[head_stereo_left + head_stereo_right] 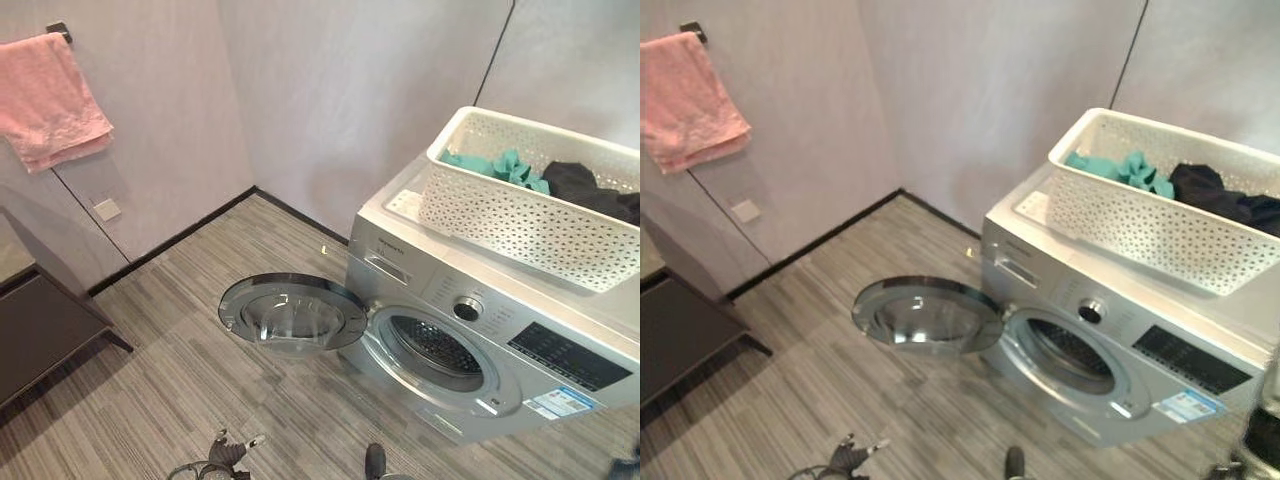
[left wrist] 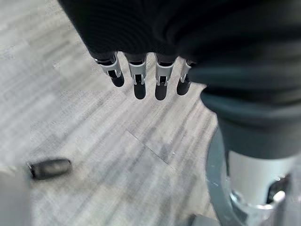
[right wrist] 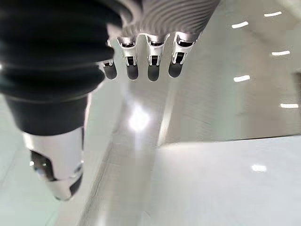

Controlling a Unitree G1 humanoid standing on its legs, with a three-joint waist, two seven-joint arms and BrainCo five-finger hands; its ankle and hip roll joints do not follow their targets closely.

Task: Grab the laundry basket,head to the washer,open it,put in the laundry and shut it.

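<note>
The silver washer (image 1: 420, 265) stands at the right with its round door (image 1: 293, 313) swung wide open to the left. Its drum opening (image 1: 435, 345) looks dark and I see no laundry in it. The white perforated laundry basket (image 1: 520, 215) rests on top of the washer. In it lie a teal cloth (image 1: 500, 165) and a black garment (image 1: 585, 185). My left hand (image 2: 137, 77) hangs over the wood-look floor, fingers straight, holding nothing. My right hand (image 3: 153, 59) is beside a glossy pale surface, fingers straight and empty.
A pink towel (image 1: 50, 100) hangs from a hook on the left wall. Below it a dark low table (image 1: 40, 330) stands against the wall. Walls meet in a corner behind the washer. Grey plank floor (image 1: 180, 380) lies in front of the open door.
</note>
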